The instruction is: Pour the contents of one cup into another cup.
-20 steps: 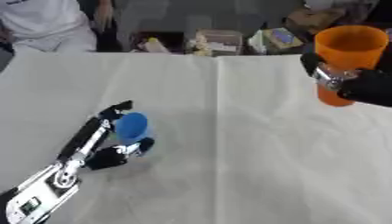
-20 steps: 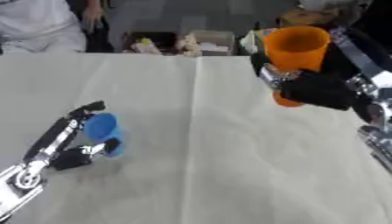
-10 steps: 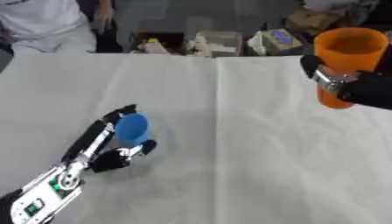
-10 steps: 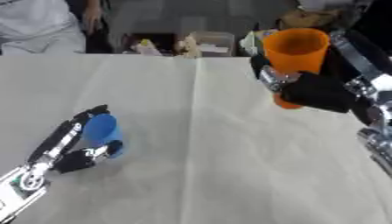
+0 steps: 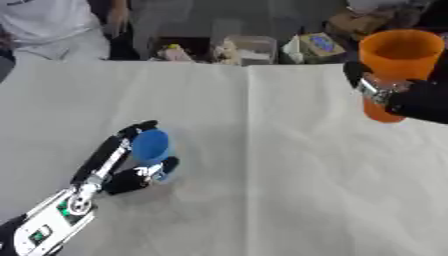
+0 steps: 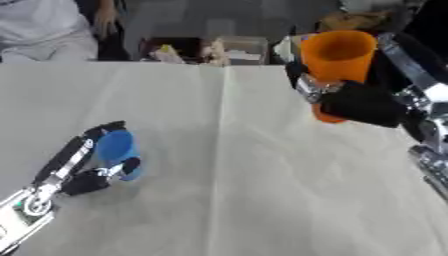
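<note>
In the lower left of the frame the robot's left arm comes in from the corner, and its left hand (image 5: 122,165) is wrapped around a small blue cup (image 5: 151,149) that stands on the white table (image 5: 262,190): the fingers curve around the cup's far side while the thumb presses on its near side, so the cup sits pinched between them. The blue cup is tipped slightly toward the camera, its open mouth visible as a blue oval, and whether anything is inside it cannot be told. A faint crease runs down the tablecloth through the middle of the picture, well apart from both cups. In the upper right, the right hand (image 6: 354,102) holds a taller orange cup (image 6: 335,60) lifted above the table; its dark fingers close around the lower half of the cup, with a silver band of the hand showing just below the rim region. The orange cup is upright or nearly so, its mouth facing up, and its contents are hidden from view. The two cups are far apart, one at each side of the frame. Along the top edge, beyond the table, lie boxes and clutter (image 5: 254,47) that are too blurred to identify.
</note>
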Motion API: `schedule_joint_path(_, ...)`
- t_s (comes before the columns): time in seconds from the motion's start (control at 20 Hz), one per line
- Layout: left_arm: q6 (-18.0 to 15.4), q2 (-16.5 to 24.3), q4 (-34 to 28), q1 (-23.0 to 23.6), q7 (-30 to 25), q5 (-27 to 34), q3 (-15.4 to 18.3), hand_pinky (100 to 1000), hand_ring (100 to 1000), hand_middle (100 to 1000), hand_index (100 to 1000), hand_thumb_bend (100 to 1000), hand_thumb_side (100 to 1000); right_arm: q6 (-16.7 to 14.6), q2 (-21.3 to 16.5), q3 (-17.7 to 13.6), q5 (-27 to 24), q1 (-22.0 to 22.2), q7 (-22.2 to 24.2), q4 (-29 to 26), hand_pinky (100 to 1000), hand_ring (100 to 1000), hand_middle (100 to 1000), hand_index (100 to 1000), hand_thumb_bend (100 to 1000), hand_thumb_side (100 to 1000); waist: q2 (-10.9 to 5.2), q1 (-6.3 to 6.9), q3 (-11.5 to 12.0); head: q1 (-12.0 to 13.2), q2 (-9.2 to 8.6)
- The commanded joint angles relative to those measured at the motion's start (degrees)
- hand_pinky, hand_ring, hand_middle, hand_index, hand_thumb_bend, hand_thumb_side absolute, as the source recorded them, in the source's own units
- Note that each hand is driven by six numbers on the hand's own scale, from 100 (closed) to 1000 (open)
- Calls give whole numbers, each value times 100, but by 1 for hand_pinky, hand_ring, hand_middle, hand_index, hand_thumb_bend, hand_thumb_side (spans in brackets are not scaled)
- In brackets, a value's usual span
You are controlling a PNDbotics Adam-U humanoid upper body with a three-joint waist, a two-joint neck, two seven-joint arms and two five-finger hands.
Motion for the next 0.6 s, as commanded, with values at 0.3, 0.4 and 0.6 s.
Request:
schedule_joint_path(0.3, 22, 36, 52, -73, -186, 9, 5, 612, 795, 858, 991, 626, 799, -13, -76, -43, -1, -95, -34, -98, 498, 487, 496, 597, 100, 329, -89, -12, -2, 22, -60)
schedule_joint_path(0.4, 4, 31, 57, -74, -247, 6, -4, 652, 823, 884, 1000, 632, 807, -4, -75, -43, -4, -95, -47, -98, 498, 487, 496, 597, 100, 329, -86, -14, 1, 23, -64)
schedule_joint_path(0.6, -58, 28, 63, -79, -327, 21, -1, 695, 846, 896, 1000, 652, 817, 4, -72, -34, -9, -99, -55, -98, 498, 487, 496, 598, 100, 326, -80, -14, 4, 25, -71)
